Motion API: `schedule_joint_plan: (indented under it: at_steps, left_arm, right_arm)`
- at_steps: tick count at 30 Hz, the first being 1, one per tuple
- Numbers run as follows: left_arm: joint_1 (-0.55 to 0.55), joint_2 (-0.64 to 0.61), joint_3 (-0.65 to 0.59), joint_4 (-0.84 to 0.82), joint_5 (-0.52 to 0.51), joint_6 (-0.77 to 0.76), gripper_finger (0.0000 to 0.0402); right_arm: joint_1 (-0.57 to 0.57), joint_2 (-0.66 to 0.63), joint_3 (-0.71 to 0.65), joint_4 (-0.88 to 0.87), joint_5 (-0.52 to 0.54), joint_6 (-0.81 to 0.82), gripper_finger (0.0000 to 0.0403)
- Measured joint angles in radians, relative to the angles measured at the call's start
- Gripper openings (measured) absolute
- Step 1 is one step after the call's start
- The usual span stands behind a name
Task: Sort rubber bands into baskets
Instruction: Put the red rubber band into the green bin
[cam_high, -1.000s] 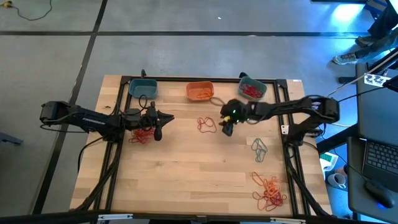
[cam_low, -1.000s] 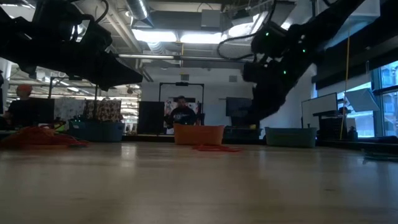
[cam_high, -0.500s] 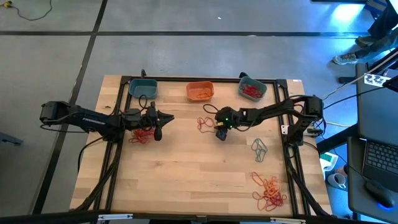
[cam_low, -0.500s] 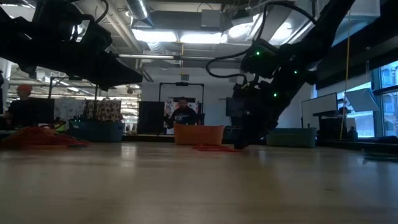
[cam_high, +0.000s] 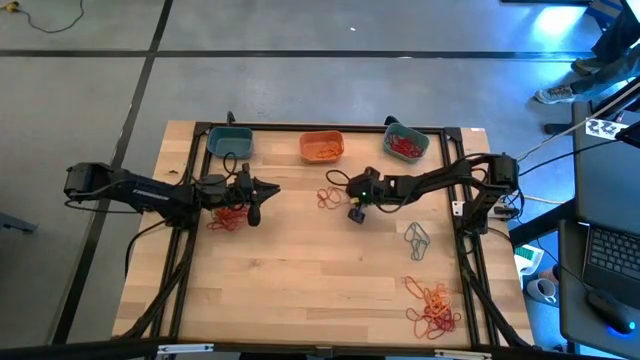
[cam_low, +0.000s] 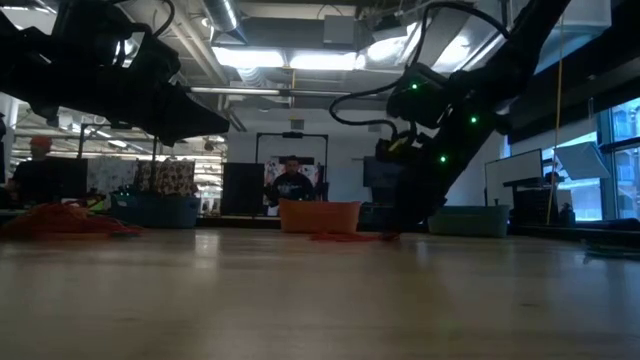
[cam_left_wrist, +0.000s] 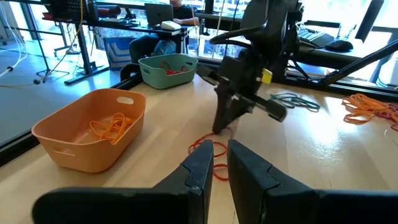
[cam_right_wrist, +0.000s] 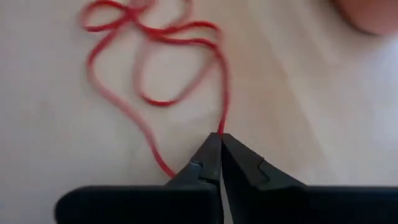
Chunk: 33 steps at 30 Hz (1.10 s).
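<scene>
A small tangle of red rubber bands (cam_high: 331, 198) lies flat on the wooden table, in front of the orange basket (cam_high: 321, 146). My right gripper (cam_high: 355, 213) is down at the tangle's right edge, shut on a strand of it (cam_right_wrist: 220, 127). Two teal baskets (cam_high: 230, 141) (cam_high: 405, 143) stand along the far edge; the right one holds red bands. My left gripper (cam_high: 256, 210) hovers above a red pile (cam_high: 226, 217) at the left, its fingers (cam_left_wrist: 200, 167) nearly together with nothing seen between them. My right gripper pinches one red strand (cam_right_wrist: 220, 129) of the tangle at the very tips of its two fingers. The fingers slant down from the table's right side. The rest of the band lies slack on the wood; a second strand (cam_right_wrist: 160, 163) runs past the outside of one finger.
Grey-teal bands (cam_high: 416, 240) lie right of centre. An orange pile (cam_high: 432, 308) sits near the front right corner. A black frame (cam_high: 455, 215) borders the table's sides and far edge. Bare wood spans the middle and front (cam_high: 310, 280). A person stands beyond the table (cam_low: 291, 180).
My right gripper has gone down and a little toward the table's left, tipping more steeply, until its tips met the table at the red tangle. The tangle has stayed in place. My left arm has kept still.
</scene>
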Motion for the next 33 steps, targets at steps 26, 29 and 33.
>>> schedule_joint_plan:
  at_steps: [26, 29, 33]
  left_arm:
    - [0.0, 0.0, 0.0, -0.022, 0.0, -0.005, 0.0045]
    - [0.0, 0.0, 0.0, -0.021, 0.0, -0.005, 0.0045]
    - [0.0, 0.0, 0.0, -0.021, 0.0, -0.005, 0.0045]
  right_arm:
    - [0.056, -0.25, 0.127, -0.41, 0.478, -0.074, 0.0007]
    - [0.056, -0.318, 0.127, -0.452, 0.483, -0.074, 0.0007]
    - [0.056, -0.4, 0.127, -0.484, 0.535, -0.074, 0.0007]
